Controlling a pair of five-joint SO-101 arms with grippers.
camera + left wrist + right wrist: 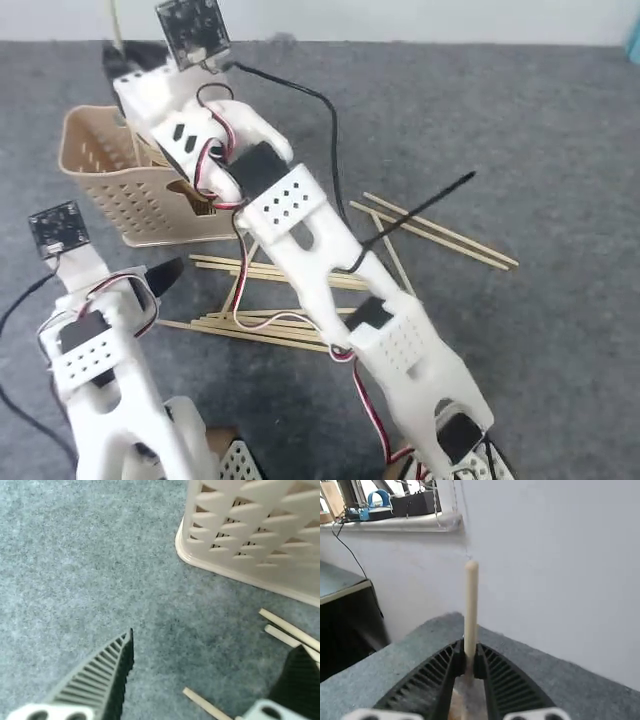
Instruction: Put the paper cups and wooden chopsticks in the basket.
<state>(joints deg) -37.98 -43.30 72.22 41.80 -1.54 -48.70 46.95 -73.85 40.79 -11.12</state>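
While chopsticks (220,264) lie outside, basket (100,190) contents are unclear.

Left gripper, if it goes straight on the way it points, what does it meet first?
The left gripper would probably meet bare grey carpet, short of the basket; depth is unclear.

- Left end effector (215,640) hangs low, pointing down, jaws spread wide.
- Right arm (300,230) is stretched forward; right end effector (469,652) clamps a wooden chopstick (471,595).
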